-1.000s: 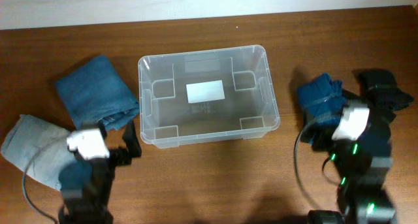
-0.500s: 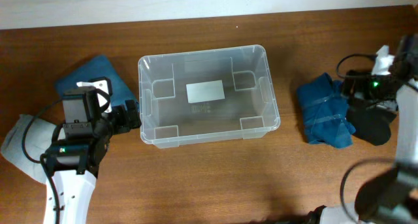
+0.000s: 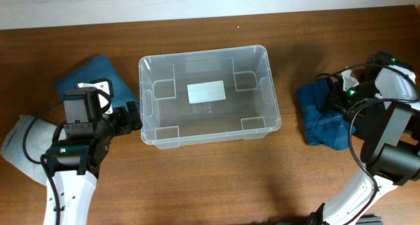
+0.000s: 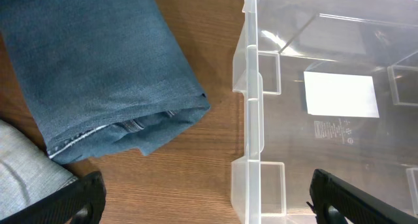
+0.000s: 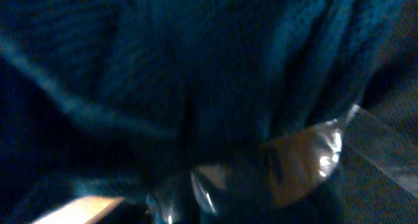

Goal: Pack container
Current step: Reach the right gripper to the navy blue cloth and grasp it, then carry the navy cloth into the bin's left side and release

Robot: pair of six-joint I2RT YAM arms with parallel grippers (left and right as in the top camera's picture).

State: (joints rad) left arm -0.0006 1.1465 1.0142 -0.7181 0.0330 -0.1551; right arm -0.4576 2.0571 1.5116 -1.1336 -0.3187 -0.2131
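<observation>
Overhead, the container sits in the middle of the table, its white label showing through the bare base. Nothing is in it, so packing looks to be at its first pick.

Right of the container, the right gripper is down on the teal knit bundle. The right wrist camera is so close that it shows only dark knit and a band of clear tape. The fingers cannot be made out, so whether they are spread or clamped on the bundle cannot be told.

Just left of the container, the left gripper hovers beside the left wall. In the left wrist view its fingers are spread wide and hold nothing, with the container's rim and bare wood between them.

The step in hand appears to be taking hold of the teal bundle. The next move would then need a firm pinch on the soft knit, a lift clear of the container's thick rim, and a carry leftwards over its opening.

Count:
- one container;
- one teal knit bundle, right of the container;
- one folded denim piece, left of the container;
- one pale grey cloth, farther left of the container.
</observation>
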